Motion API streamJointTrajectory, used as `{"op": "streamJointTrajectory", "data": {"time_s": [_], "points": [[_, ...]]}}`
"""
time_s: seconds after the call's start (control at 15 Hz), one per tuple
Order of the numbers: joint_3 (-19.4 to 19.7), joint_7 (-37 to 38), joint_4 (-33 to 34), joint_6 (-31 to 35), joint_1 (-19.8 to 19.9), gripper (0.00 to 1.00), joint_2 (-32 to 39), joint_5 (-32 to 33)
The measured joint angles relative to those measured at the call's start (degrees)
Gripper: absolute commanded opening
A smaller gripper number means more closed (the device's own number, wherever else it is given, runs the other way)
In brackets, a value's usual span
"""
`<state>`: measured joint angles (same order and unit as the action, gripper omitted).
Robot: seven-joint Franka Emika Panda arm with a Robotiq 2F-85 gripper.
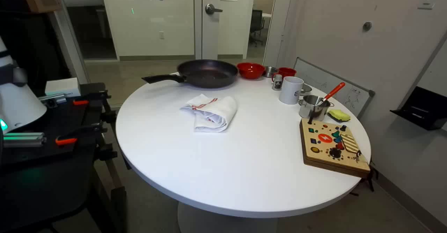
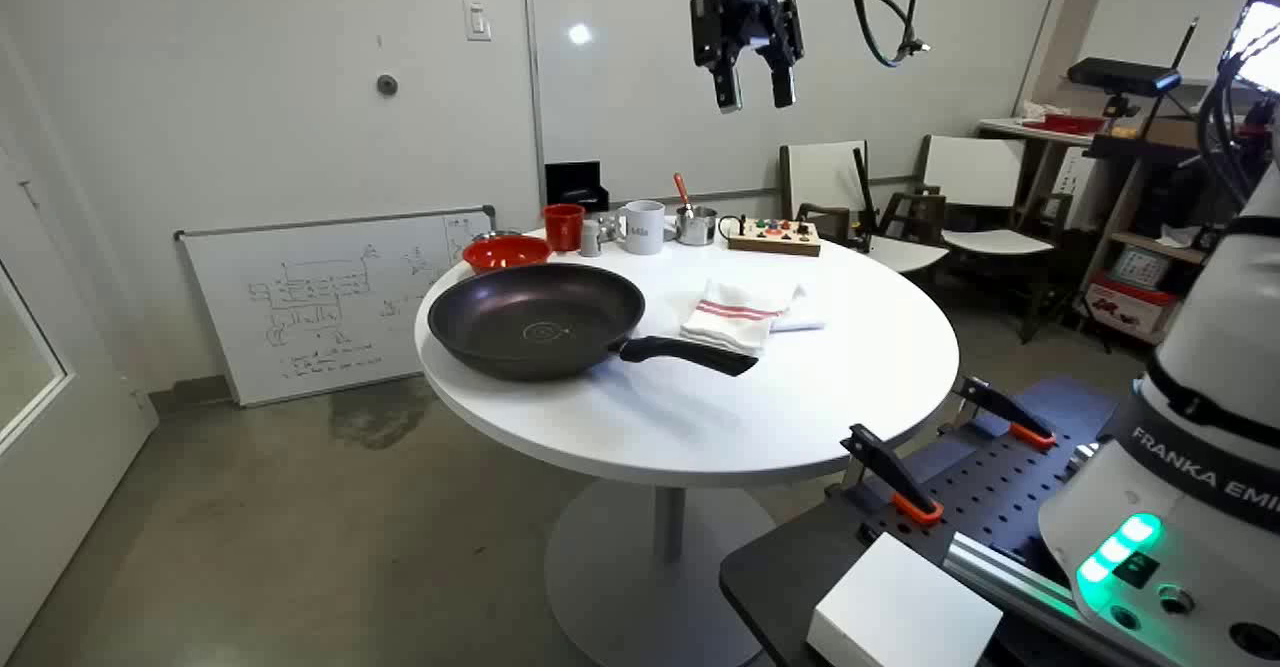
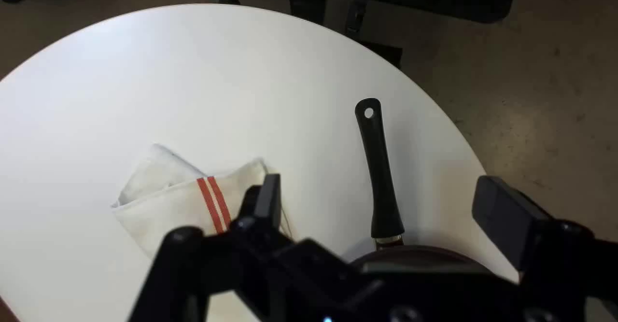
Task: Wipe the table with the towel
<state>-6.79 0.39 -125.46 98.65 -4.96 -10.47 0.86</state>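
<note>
Gripper (image 2: 757,95) spread wide, top centre of an exterior view; mid-frame, 1 towel (image 2: 742,315), 1 pan (image 2: 535,322), 2 mugs (image 2: 643,229); lower right, arm (image 2: 1195,452) reading "FRANKA EMI".

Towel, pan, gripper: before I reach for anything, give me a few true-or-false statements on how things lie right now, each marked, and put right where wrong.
1. The gripper is open and apart from the towel. True.
2. The towel lies in the pan. False: it lies on the table.
3. The red bowl stands beside the pan. True.
4. The pan is upside down. False: its open side faces up.
5. The red-handled utensil leans in the metal pot. True.
</note>
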Motion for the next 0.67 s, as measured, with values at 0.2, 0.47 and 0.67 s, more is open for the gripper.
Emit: {"op": "streamJointTrajectory", "data": {"time_s": [0.2,0.47,0.67], "points": [[0.0,0.0,0.0,0.03,0.0,1.0,0.0,0.0],[0.0,0.0,0.0,0.03,0.0,1.0,0.0,0.0],[0.11,0.48,-0.03,-0.07,0.07,1.0,0.18,0.05]]}}
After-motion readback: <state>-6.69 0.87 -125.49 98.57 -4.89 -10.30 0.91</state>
